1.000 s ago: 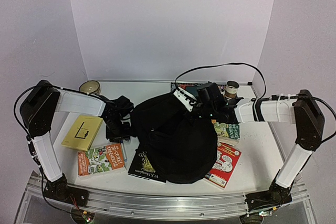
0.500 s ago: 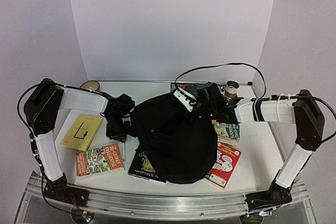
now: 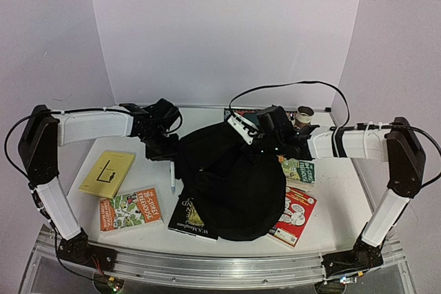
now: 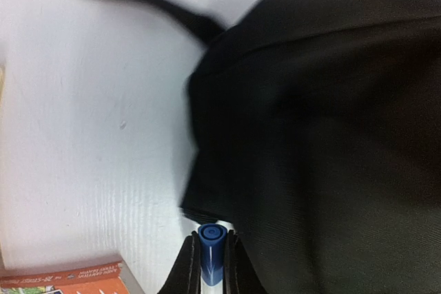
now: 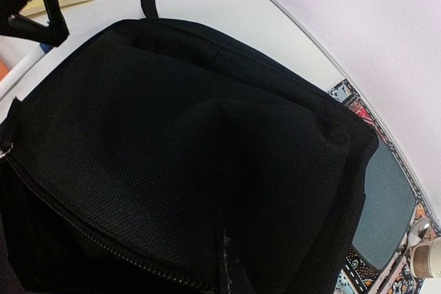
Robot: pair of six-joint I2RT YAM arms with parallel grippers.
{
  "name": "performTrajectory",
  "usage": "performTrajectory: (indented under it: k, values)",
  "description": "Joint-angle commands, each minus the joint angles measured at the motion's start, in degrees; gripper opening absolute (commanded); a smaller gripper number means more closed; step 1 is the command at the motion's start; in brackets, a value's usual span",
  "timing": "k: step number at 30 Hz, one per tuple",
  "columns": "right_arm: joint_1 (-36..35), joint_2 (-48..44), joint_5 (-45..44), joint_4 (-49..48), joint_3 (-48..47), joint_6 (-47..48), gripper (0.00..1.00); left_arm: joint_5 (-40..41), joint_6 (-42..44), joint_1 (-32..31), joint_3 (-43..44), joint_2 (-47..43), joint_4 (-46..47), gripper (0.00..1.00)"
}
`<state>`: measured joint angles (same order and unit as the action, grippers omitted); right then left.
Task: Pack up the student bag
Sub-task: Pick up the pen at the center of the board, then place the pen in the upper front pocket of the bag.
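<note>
The student bag (image 3: 234, 184) is a big black fabric backpack lying mid-table; it fills much of the left wrist view (image 4: 331, 135) and the right wrist view (image 5: 207, 135). My left gripper (image 3: 167, 151) hovers at the bag's left edge, shut on a white marker with a blue cap (image 4: 211, 253). The marker (image 3: 172, 173) hangs down from the gripper (image 4: 211, 270) above the table. My right gripper (image 3: 258, 144) is at the bag's top back and shut on a fold of its fabric (image 5: 231, 273); its fingers hardly show.
A yellow book (image 3: 108, 173) and an orange-green book (image 3: 132, 208) lie to the left. A black book (image 3: 193, 219) pokes out under the bag's front. A red-white book (image 3: 295, 215) and a green book (image 3: 300, 170) lie to the right. A cup stands at the back.
My left gripper closed on the marker, lifted it off the table and moved back and right to the bag's edge. The right arm and the bag stayed put.
</note>
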<state>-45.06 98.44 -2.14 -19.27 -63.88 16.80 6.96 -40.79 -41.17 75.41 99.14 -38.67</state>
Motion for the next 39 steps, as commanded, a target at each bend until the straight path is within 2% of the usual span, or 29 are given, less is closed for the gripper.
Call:
performTrajectory:
  k: [1,7,17,28,34,39]
  values:
    - [0.03,0.99,-1.24,3.25,-4.99,-3.13,0.0,8.31,5.43,-6.38,4.43,-5.51,3.81,0.0]
    - [-0.01,1.49,0.31,5.27,-6.38,-5.45,0.0,10.59,11.68,-12.16,-1.01,-12.37,15.52,0.0]
    - [0.02,2.09,1.68,8.3,-8.52,-8.49,0.0,8.43,31.64,-19.43,-17.1,-22.93,46.65,0.0]
    - [0.04,2.63,5.14,9.41,-9.97,-10.63,0.0,-12.98,61.63,-20.09,-18.25,-17.81,57.6,0.0]
    - [0.04,1.94,5.73,10.11,-10.13,-10.82,0.0,-17.06,74.14,-20.09,-18.25,-14.2,57.74,0.0]
    - [0.03,1.93,5.91,10.77,-10.45,-10.82,0.0,-18.12,80.29,-20.09,-17.68,-11.56,57.74,0.0]
